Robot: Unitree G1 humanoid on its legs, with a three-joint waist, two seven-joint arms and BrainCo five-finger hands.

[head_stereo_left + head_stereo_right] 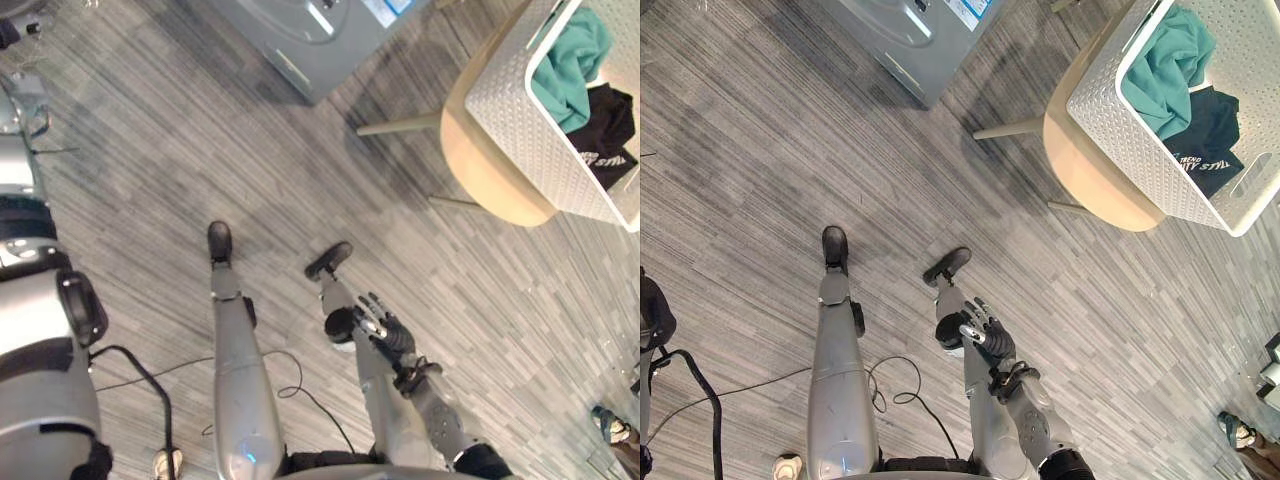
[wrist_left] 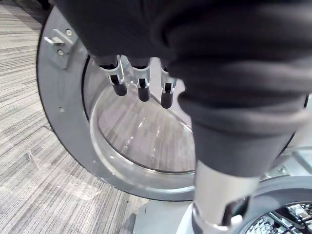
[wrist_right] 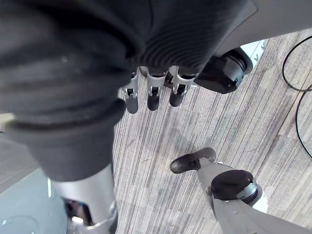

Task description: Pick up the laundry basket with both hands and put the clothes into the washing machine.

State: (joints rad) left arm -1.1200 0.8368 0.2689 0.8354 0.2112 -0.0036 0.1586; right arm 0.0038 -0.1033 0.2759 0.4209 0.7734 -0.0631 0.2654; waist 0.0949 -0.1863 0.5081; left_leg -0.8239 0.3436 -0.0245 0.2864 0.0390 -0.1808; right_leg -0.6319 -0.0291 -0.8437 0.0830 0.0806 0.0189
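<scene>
Left eye view: basket on chair, both hands empty

Left eye view looks down on a floor (image 1: 150, 170) of grey, streaked planks that run slantwise across the room. At 12 o'clock stands the grey washer (image 1: 300, 35), its front facing the open floor. At 2 o'clock is a round, pale wooden chair (image 1: 490, 170) on thin splayed legs. The white perforated basket (image 1: 520, 110) sits on top of it, overhanging the far edge of the seat. Inside the basket a teal cloth (image 1: 570, 60) lies bunched toward the washer side. A black cloth (image 1: 610, 125) lies just beside it, and the two touch. Chair and washer stand near each other with a strip of bare floor between them. At 4 o'clock, by the frame's edge, a person's shoe (image 1: 610, 428) rests on the planks.

The right hand (image 1: 383, 328) hangs at 5 o'clock, well apart from the basket. Its fingers are loose and nearly straight, with nothing in them. In the right wrist view the same relaxed fingers hang above bare floor.

In the left wrist view the left hand (image 2: 143, 85) has its fingers hanging slack, thumb apart, and grasps nothing. Past the fingers is the washer's round glass door (image 2: 141, 141), swung wide, with the floor showing through the pane. A sliver of the drum (image 2: 287, 219) shows beside it.
</scene>
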